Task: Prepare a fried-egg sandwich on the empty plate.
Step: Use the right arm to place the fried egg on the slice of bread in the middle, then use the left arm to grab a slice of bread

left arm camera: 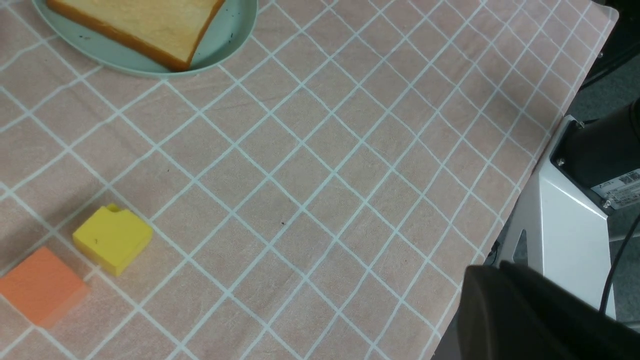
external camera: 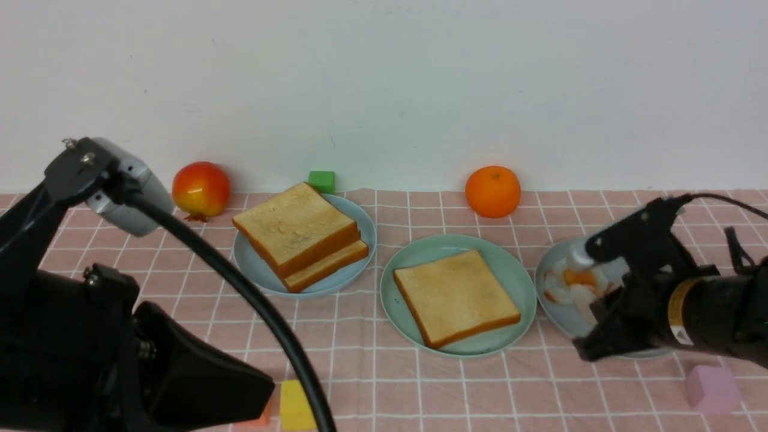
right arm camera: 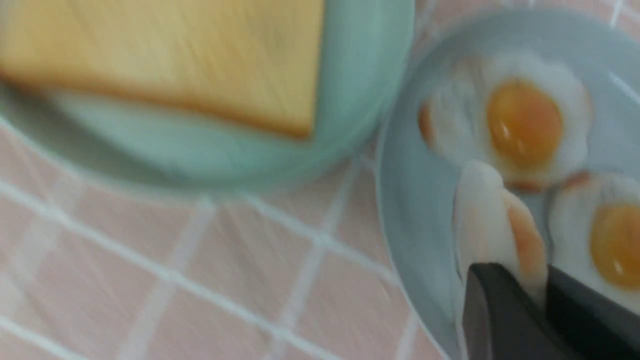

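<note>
The mint-green plate sits mid-table with one toast slice lying flat on it. Two more toast slices are stacked on a pale blue plate to its left. A grey-blue plate on the right holds fried eggs. My right gripper is over that plate, shut on one fried egg held edge-on between its fingers. Another egg lies beside it. My left gripper hangs high at the front left, shut and holding nothing.
A red fruit, a green cube and an orange stand along the back wall. A yellow block and an orange block lie at the front left, a pink block at the front right. The cloth's edge is close to the left gripper.
</note>
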Robot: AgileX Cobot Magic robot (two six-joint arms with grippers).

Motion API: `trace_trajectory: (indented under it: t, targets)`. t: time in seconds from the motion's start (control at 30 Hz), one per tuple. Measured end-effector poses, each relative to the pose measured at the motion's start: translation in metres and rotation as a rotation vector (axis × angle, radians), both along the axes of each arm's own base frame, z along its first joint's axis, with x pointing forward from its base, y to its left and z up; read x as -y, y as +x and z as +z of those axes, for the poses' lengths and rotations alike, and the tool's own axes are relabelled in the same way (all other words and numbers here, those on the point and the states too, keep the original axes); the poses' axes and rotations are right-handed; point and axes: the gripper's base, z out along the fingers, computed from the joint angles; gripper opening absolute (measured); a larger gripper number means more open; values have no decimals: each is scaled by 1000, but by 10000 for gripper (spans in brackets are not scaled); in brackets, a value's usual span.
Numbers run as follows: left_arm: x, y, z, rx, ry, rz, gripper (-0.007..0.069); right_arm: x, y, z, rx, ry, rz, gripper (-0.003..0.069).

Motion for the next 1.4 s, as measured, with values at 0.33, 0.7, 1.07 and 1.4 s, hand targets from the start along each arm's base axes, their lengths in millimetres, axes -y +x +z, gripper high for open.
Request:
trace_trajectory:
  t: [0.33, 0.7, 1.07, 1.4]
  targets:
    - [0, 0, 0, 1, 0, 1, 64, -39, 30, 45, 221, 18, 201, 82]
    - [0, 0, 0, 1, 0, 1, 71, -123, 55, -26, 214, -540, 660, 82]
    - [0, 0, 0, -3, 1, -2, 76, -126, 56, -38, 145, -461, 527, 288]
    - [0, 0, 0, -3, 1, -2, 76, -157, 17, 47, 178, 201, 480, 558]
